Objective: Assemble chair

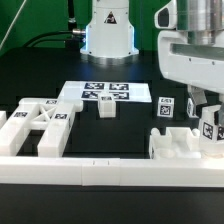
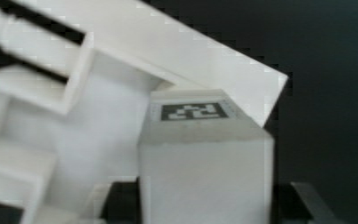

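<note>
My gripper is at the exterior view's right, low over a chunky white chair part on the table. It is shut on a white post with a square tag. In the wrist view the gripper has this post filling the space between its dark fingers, and the tag sits at the post's far end. The post's far end lies against a larger slanted white chair part. A ladder-like white chair part lies at the exterior view's left. A small white block stands mid-table.
The marker board lies flat behind the small block. A long low white border rail runs along the near edge. The robot base stands at the back. Another small tagged piece stands next to the gripper.
</note>
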Action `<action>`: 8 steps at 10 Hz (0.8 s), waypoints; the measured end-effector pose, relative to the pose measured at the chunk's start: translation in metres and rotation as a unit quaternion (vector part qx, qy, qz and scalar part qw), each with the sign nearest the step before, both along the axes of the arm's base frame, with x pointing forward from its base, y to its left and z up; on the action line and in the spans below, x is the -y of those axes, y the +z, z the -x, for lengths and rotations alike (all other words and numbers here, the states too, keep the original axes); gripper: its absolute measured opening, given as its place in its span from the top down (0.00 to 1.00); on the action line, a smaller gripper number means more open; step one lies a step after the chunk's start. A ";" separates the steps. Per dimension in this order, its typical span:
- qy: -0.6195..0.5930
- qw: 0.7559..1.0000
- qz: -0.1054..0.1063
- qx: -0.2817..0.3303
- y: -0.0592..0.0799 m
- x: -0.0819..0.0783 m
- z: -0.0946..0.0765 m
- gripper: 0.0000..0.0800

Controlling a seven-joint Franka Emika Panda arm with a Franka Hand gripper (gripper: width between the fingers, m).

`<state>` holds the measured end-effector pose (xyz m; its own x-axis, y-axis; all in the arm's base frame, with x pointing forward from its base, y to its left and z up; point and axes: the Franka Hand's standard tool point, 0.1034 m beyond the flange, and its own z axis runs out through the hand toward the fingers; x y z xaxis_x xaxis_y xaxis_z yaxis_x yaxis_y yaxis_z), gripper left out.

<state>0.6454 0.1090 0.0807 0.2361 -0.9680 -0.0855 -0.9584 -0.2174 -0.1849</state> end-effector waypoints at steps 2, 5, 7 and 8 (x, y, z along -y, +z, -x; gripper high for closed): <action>-0.110 0.994 -0.022 -0.018 0.000 0.000 0.001 0.64; -0.087 0.996 -0.019 -0.015 -0.001 -0.001 0.001 0.37; -0.029 0.999 -0.014 -0.023 0.000 -0.009 0.003 0.23; 0.029 0.999 -0.005 -0.016 -0.001 -0.008 0.003 0.20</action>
